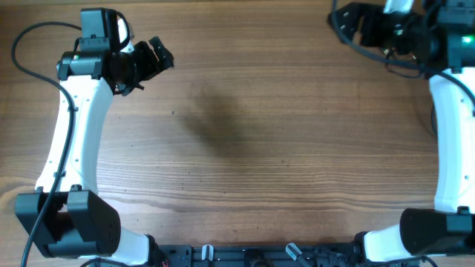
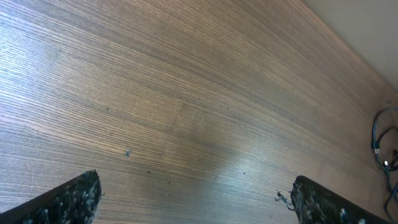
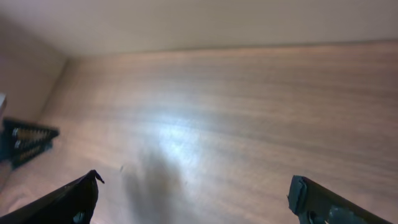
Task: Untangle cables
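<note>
A cable bundle shows on the wooden table [image 1: 245, 148] in the left wrist view. My left gripper [image 1: 157, 58] hangs over the far left of the table; in the left wrist view [image 2: 196, 190] its fingers are wide apart with only bare wood between them. My right gripper [image 1: 346, 22] is at the far right edge; in the right wrist view [image 3: 194, 190] it is also wide open and empty. Thin black cords [image 2: 384, 149] show at the right edge of the left wrist view.
Black wires [image 1: 375, 50] loop around the right arm's wrist. A thick black wire [image 1: 30, 44] runs from the left arm. The table's far edge meets a pale wall [image 3: 186, 25]. A black object [image 3: 25, 142] sits at the left of the right wrist view.
</note>
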